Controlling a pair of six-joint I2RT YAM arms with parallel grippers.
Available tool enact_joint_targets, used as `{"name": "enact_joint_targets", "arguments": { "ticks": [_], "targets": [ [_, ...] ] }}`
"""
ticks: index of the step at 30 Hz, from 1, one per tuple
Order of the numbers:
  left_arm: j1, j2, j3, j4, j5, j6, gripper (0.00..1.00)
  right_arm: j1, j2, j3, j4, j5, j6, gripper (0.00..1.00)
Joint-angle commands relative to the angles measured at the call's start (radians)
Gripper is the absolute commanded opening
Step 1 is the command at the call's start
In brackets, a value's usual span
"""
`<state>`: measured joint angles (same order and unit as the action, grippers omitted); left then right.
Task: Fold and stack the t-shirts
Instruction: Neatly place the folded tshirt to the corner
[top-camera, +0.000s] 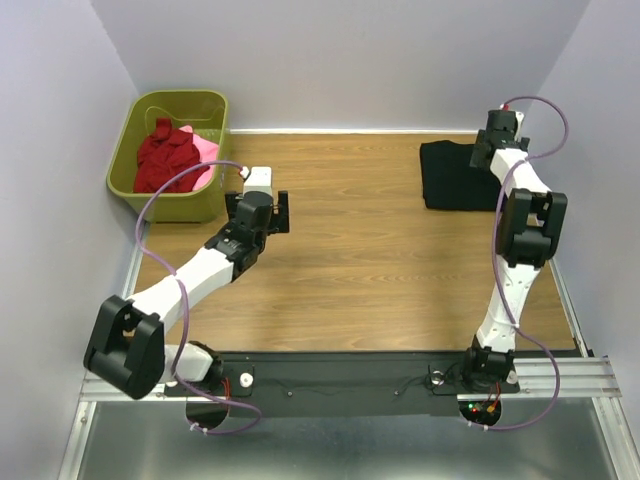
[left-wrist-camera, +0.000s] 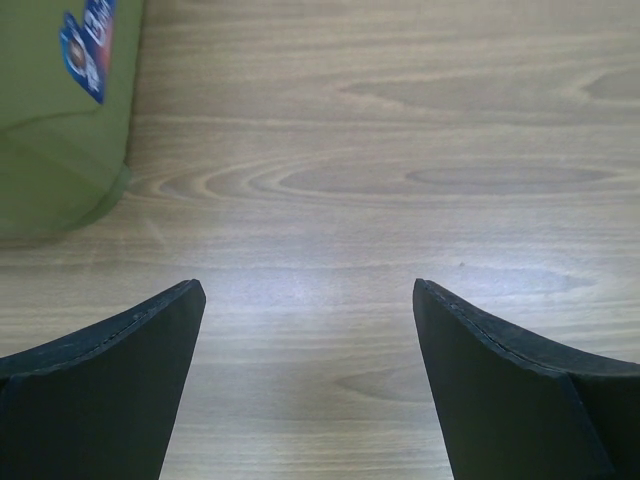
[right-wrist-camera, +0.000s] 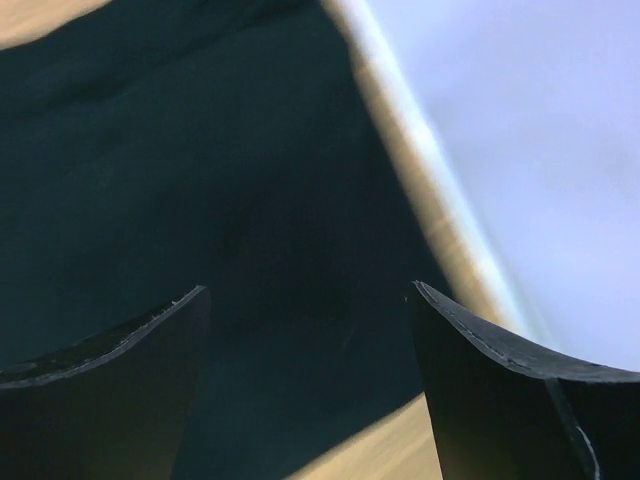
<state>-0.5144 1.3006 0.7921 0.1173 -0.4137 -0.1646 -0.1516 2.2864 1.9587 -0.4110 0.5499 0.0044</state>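
Top external shows soft black t-shirt (top-camera: 455, 176) folded square.

Bright, even light; the black t-shirt (right-wrist-camera: 200, 150) looks blurred close-up.

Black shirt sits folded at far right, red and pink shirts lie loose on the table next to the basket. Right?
Not quite. The red shirt and pink shirt are inside the olive-green basket, not loose on the table next to it; the top external view shows this. The black shirt does sit folded at the far right.
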Motion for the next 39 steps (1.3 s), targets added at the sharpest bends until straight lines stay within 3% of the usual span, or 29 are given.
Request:
{"name": "enact_joint_targets", "arguments": {
  "ticks": [1,10,21,29,35,39],
  "targets": [
    [0.005,-0.095,0.007,0.047,-0.04,0.013,0.97,-0.009,-0.136,-0.173,0.029,-0.312,0.222,0.85],
    [0.005,-0.138,0.001,0.051,-0.042,0.03,0.97,-0.009,-0.157,-0.343,0.032,-0.45,0.367,0.82],
    [0.007,-0.144,-0.001,0.051,-0.037,0.033,0.98,-0.045,0.027,-0.198,0.031,-0.314,0.342,0.82],
    [0.005,-0.13,0.001,0.053,-0.046,0.037,0.97,-0.078,0.13,-0.044,0.028,-0.321,0.354,0.81],
    [0.005,-0.116,0.002,0.053,-0.05,0.039,0.98,-0.082,0.163,-0.026,0.029,-0.364,0.451,0.77],
    [0.005,-0.113,0.002,0.053,-0.05,0.039,0.98,-0.08,0.096,-0.124,0.029,-0.415,0.511,0.78]
  ]
}}
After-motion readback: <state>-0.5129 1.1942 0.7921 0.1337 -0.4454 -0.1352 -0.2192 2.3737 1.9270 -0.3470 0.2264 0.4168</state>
